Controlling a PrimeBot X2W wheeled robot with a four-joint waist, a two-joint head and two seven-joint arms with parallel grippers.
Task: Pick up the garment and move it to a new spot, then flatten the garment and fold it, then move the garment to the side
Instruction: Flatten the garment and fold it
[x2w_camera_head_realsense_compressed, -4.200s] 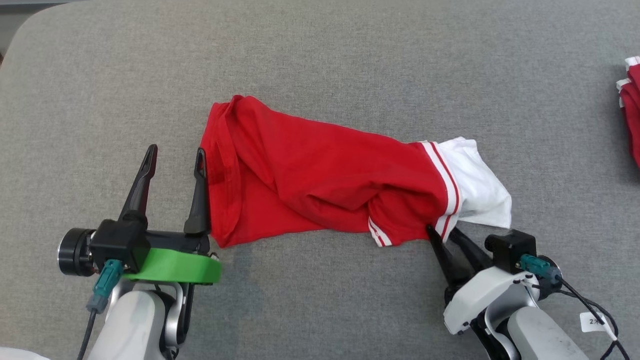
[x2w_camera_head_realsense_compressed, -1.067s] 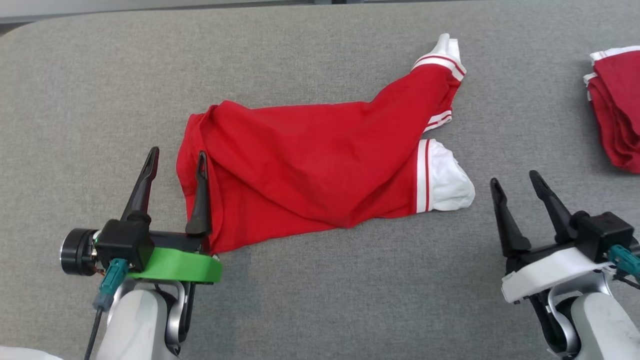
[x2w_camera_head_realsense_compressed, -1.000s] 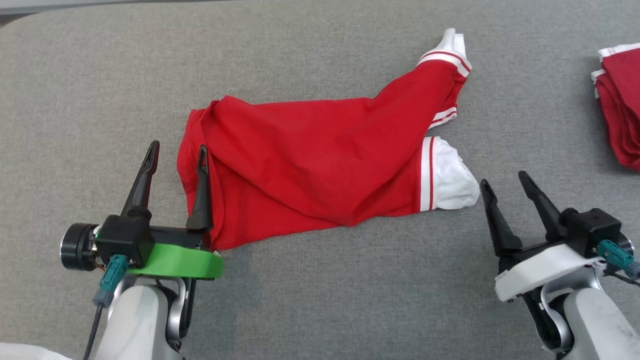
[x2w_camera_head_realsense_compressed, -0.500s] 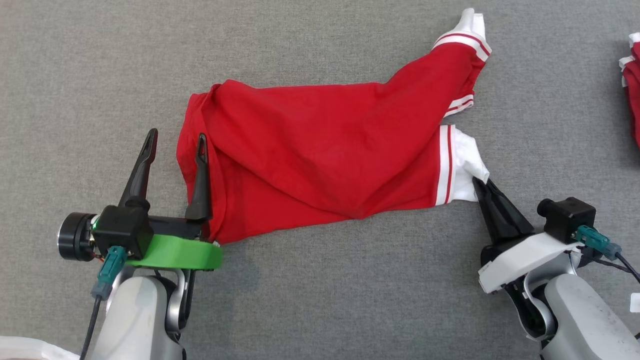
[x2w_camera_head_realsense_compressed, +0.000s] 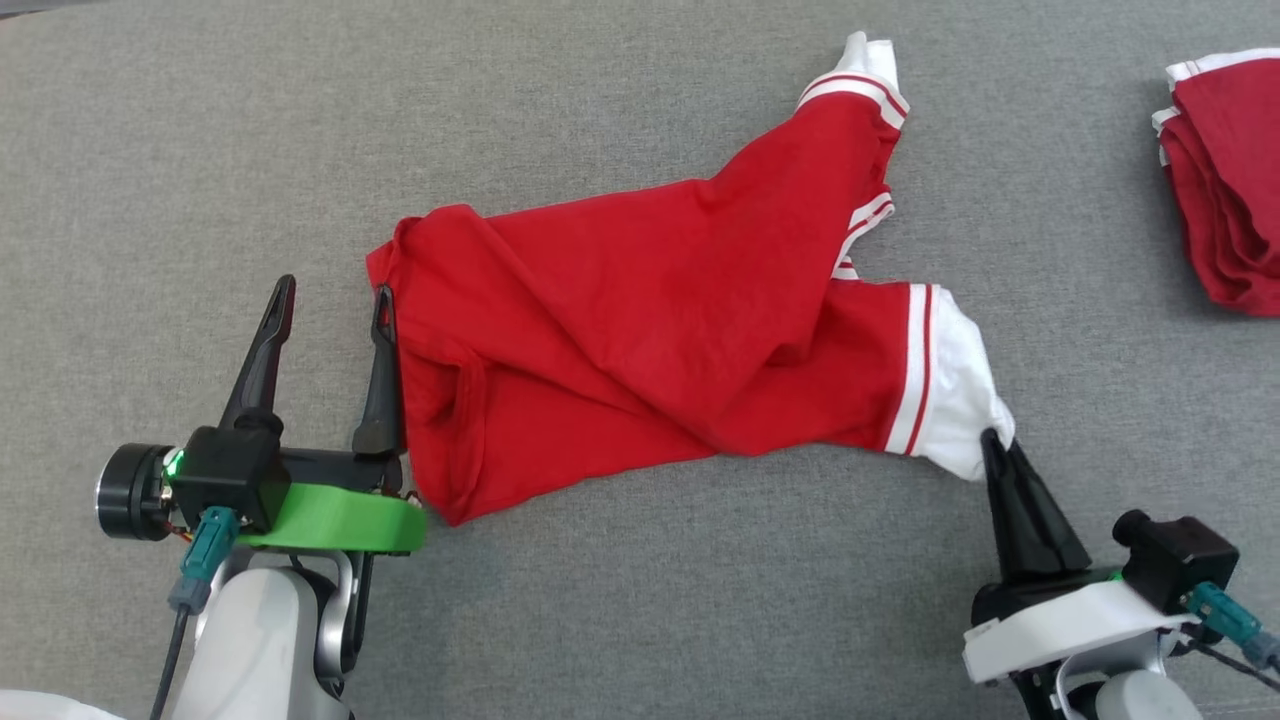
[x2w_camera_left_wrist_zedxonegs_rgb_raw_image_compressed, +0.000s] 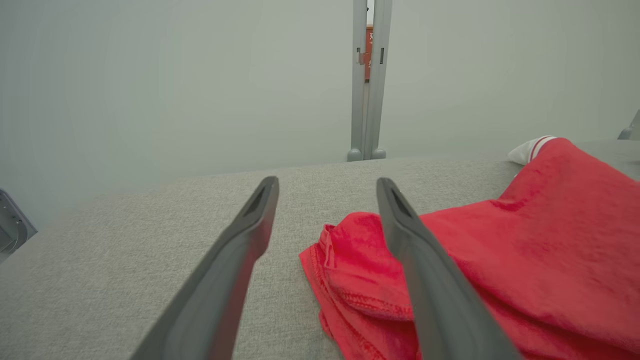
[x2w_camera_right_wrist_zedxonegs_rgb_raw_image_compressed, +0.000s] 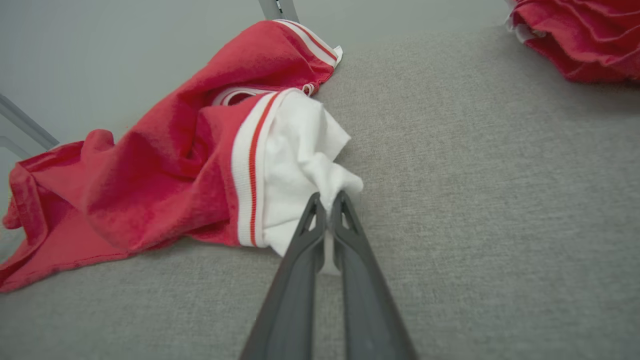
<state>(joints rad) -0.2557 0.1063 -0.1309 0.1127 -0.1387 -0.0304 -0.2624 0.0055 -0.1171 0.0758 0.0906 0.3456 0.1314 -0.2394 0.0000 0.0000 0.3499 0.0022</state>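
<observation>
From the head view: red garment (x2w_camera_head_realsense_compressed: 640, 340) sprawled across the middle of the frame on the grey padded tabletop (x2w_camera_head_realsense_compressed: 600, 620), one striped sleeve (x2w_camera_head_realsense_compressed: 850, 95) reaching toward the upper right, the other finishing in a white sleeve end (x2w_camera_head_realsense_compressed: 955, 395) right of centre. At lower right, right gripper (x2w_camera_head_realsense_compressed: 992, 440) clenched on the tip of that white sleeve end, fingers pressed together. At lower left, left gripper (x2w_camera_head_realsense_compressed: 334, 290) spread wide and grasping nothing, inner finger along the garment's left hem (x2w_camera_head_realsense_compressed: 430, 480), outer finger over bare tabletop. At the right edge, a stack of red clothes (x2w_camera_head_realsense_compressed: 1225, 180), well apart from the garment and cut off by the frame.

Added by the right wrist view: the pinch up close at mid-frame, white fabric bunched at the two fingertips, a sliver of white down the gap between the fingers.

Added by the left wrist view: stitched hem doubled over itself beside the right-hand finger, plus a pale wall (x2w_camera_left_wrist_zedxonegs_rgb_raw_image_compressed: 150, 75) and a grey upright post (x2w_camera_left_wrist_zedxonegs_rgb_raw_image_compressed: 367, 80) at top centre, beyond the tabletop's far edge.

Hard to tell: contact or mere nearness between the inner left finger and the hem. Hidden: lower layers of the garment, and a strip of hem behind that finger in the left wrist view. Cut off at the bottom edge of the head view: both arms.
</observation>
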